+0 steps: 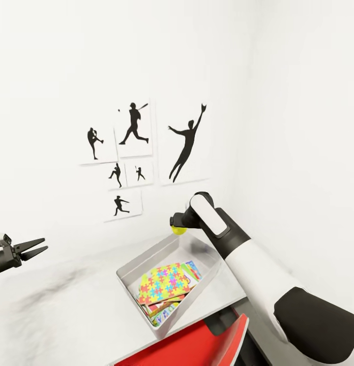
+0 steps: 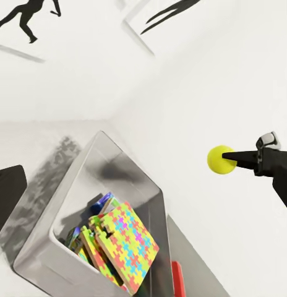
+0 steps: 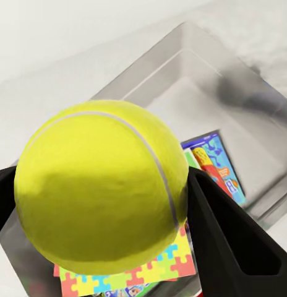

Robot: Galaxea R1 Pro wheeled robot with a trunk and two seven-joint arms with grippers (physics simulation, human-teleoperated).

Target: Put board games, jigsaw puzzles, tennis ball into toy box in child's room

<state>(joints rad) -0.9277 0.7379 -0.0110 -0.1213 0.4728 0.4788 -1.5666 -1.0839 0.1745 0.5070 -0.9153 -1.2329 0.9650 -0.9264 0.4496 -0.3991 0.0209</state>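
Observation:
A yellow tennis ball hangs just above the far end of the grey toy box, and my right gripper is shut on it. The right wrist view has the ball large between two dark fingers, with the box's jigsaw puzzle below. A colourful jigsaw puzzle and a blue board game lie inside the box. From the left wrist view the ball floats beyond the box rim. My left gripper stands open over the white table, well left of the box.
A red chair stands at the table's near edge, below the box. The white wall behind carries black silhouette posters. The room's corner closes in right of the box.

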